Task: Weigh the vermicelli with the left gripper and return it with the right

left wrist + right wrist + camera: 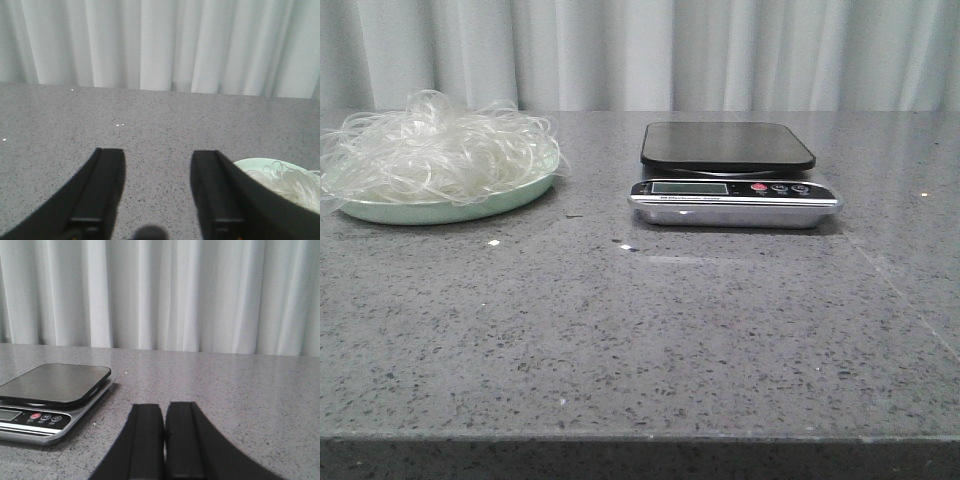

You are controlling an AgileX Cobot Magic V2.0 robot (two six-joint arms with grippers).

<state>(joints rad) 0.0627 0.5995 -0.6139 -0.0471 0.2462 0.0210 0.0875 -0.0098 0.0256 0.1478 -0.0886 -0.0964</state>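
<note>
Vermicelli [435, 145]: loose whitish tangle heaped on the plate, on the table's left side, well apart from the scale; strands spill past the rim.
Table [640, 340]: grey speckled stone, white curtain [720, 50] behind.
Plate [440, 210]: pale mint-green, round, under the noodles.
Scale [732, 175]: right of centre, black platform bare, display facing front.
Left gripper [157, 187]: fingers apart, holding nothing, beside the plate.
Right gripper [165, 440]: fingers pressed together, near the scale.

scale [734, 200] display blank, print unreadable
</note>
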